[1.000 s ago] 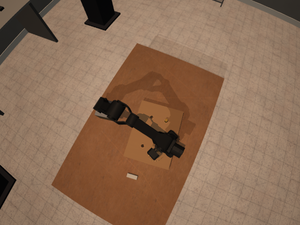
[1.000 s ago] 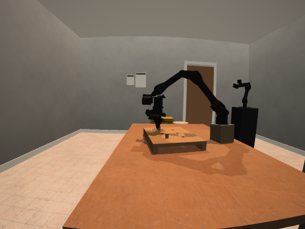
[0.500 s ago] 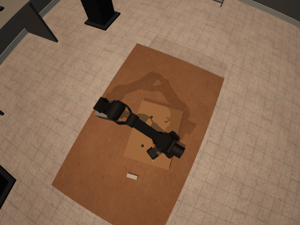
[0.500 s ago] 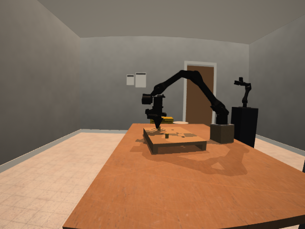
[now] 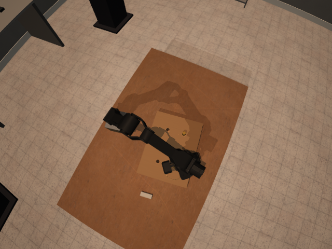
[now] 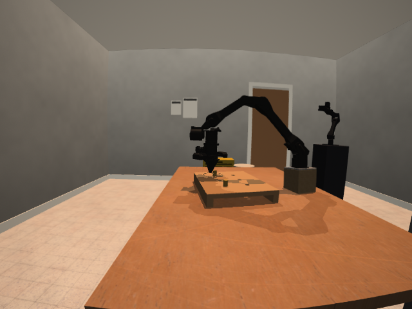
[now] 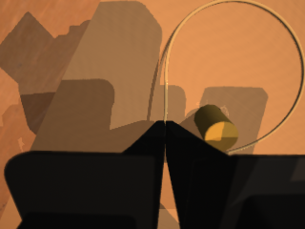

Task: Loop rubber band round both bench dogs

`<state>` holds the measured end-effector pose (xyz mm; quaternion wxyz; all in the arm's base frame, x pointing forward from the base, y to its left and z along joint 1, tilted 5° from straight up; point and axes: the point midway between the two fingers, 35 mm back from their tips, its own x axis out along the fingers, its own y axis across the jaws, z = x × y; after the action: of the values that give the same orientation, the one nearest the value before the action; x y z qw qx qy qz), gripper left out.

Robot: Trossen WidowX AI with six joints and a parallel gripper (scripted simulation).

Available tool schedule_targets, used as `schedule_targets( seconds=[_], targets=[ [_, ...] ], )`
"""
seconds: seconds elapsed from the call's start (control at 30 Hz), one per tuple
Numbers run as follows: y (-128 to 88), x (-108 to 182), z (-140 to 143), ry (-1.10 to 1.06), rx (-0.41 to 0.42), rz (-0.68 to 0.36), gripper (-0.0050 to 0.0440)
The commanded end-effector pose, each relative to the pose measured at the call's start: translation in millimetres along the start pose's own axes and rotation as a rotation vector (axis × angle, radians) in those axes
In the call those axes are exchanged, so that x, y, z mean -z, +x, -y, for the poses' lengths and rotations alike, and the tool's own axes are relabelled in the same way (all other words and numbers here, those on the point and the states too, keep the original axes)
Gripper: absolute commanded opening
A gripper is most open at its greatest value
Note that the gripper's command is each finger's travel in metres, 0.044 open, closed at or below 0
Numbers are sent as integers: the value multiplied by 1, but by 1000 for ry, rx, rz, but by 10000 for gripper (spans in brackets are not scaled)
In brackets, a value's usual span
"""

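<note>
The black pincer (image 7: 165, 123) points straight down at the board with its two tapered fingers pressed tip to tip. In the wrist view the thin tan rubber band (image 7: 300, 62) runs right into the seam where the tips meet, so the pincer is fully closed and pinching the band. From that pinch the band sweeps up and round in a wide open loop and comes back down beside the fingers.

Inside that loop, just beside the right fingertip, stands a short yellow cylindrical bench dog (image 7: 216, 127), upright in the board; the band encircles it loosely, and whether it touches the peg's side cannot be told. The second yellow bench dog (image 5: 184, 132) stands farther along the board, well apart from the pincer and outside the loop.

The light brown rectangular wooden board (image 6: 239, 191) rests flat on the orange-brown wooden worktop (image 6: 232, 259); dark round holes (image 5: 157, 161) dot its top face. The black jointed arm (image 6: 259, 106) arches over the board from a grey block base (image 6: 300, 181) near the worktop's edge. A small white rectangular block (image 5: 146, 195) lies on the worktop, apart from the board.
</note>
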<state>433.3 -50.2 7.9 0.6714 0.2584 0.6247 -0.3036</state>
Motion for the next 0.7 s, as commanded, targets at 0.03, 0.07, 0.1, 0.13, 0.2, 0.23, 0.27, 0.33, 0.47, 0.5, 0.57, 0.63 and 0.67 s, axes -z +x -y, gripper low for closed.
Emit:
schedule_targets(
  seconds=[0.03, 0.07, 0.1, 0.13, 0.2, 0.23, 0.27, 0.33, 0.47, 0.5, 0.57, 0.63, 0.67],
  targets=[
    [-7, -11, -1, 185, -13, 12, -50],
    [-7, -12, 0, 220, -13, 12, -50],
    [-6, -13, 0, 254, -13, 12, -50],
    [-6, -14, 0, 289, -13, 11, -50],
    [-6, -16, 1, 359, -13, 11, -50],
    [-6, -17, 2, 394, -13, 10, -50],
    [-6, -19, 2, 429, -13, 10, -50],
    [-6, -20, 2, 464, -13, 10, -50],
    [-6, -23, 4, 568, -14, 8, -50],
    [-6, -24, 4, 603, -14, 8, -50],
    [-6, -24, 5, 625, -14, 8, -50],
    [-11, -24, 7, 687, -20, 11, -50],
    [-11, -25, 8, 721, -20, 10, -50]
  ],
)
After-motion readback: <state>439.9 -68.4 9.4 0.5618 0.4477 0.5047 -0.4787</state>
